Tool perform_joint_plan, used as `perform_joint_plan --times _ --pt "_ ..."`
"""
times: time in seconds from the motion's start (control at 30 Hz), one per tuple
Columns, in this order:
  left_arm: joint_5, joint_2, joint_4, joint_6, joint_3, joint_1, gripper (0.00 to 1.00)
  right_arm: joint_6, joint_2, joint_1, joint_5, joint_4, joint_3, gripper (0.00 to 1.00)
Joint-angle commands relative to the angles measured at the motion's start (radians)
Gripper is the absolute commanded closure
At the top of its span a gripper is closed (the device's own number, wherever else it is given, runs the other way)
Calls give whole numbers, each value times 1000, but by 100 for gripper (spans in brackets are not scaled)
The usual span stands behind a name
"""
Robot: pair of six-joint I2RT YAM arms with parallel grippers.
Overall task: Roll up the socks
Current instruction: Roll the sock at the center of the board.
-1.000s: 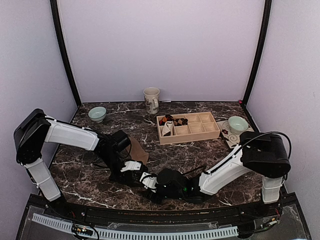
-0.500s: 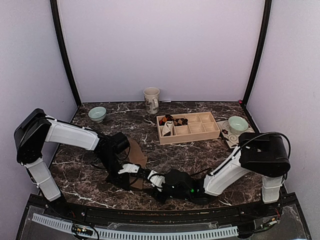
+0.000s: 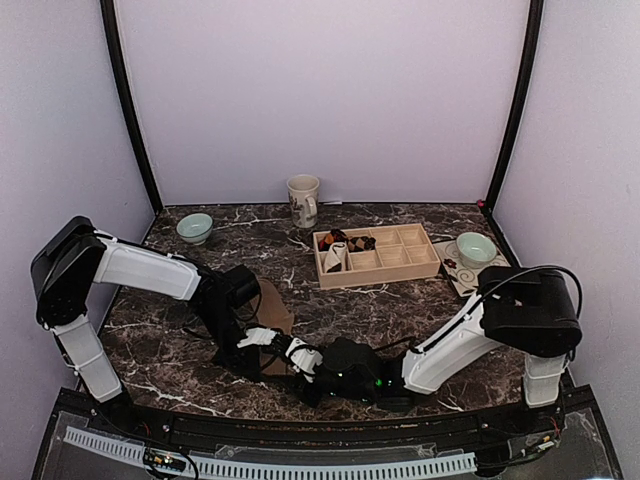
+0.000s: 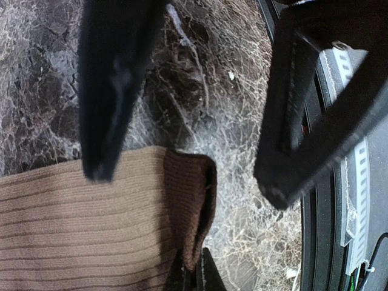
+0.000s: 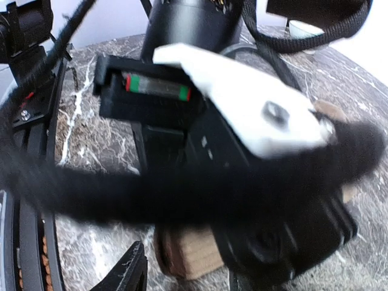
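Because the ribbed tan fabric sock [image 4: 91, 230] is limp, the left tool [image 4: 194, 276] pinches its folded end while the right tool [image 4: 185, 182] stands parted.

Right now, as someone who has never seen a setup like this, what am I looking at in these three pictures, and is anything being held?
You see two robot arms bolted at the near edge of a marble table, each ending in a two-finger gripper. The wide picture comes from a fixed camera above and behind them; the two close-ups come from cameras on their wrists. On the table lie a tan sock, a divided wooden tray with a few small bundles, a mug and two pale green bowls. The left gripper is shut, pinching the sock's folded end. The right gripper hangs open over that same end, holding nothing.
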Motion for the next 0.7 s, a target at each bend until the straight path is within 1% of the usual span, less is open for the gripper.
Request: perform_joint_plan --times 0.0,0.1,0.33,0.4,0.43,0.57,0.63,0.67 --pt "-6 22 -41 5 4 2 100 -10 36 7 -29 13 43 56" --pt "5 29 -49 16 6 4 100 -13 63 6 -34 17 49 58" --pt "23 48 -80 46 16 8 100 -25 98 6 -62 8 63 59" --pt "22 57 -86 51 23 12 100 -22 111 6 -55 6 68 61" --pt "22 60 -91 51 28 13 100 -17 119 5 -44 5 71 64" --pt "18 61 -89 49 27 16 100 -11 139 1 -45 -13 95 92" --pt "13 60 -80 42 28 18 100 -8 148 1 -50 -36 103 100" --pt "8 59 -73 34 27 19 99 0 148 0 -49 -32 98 100"
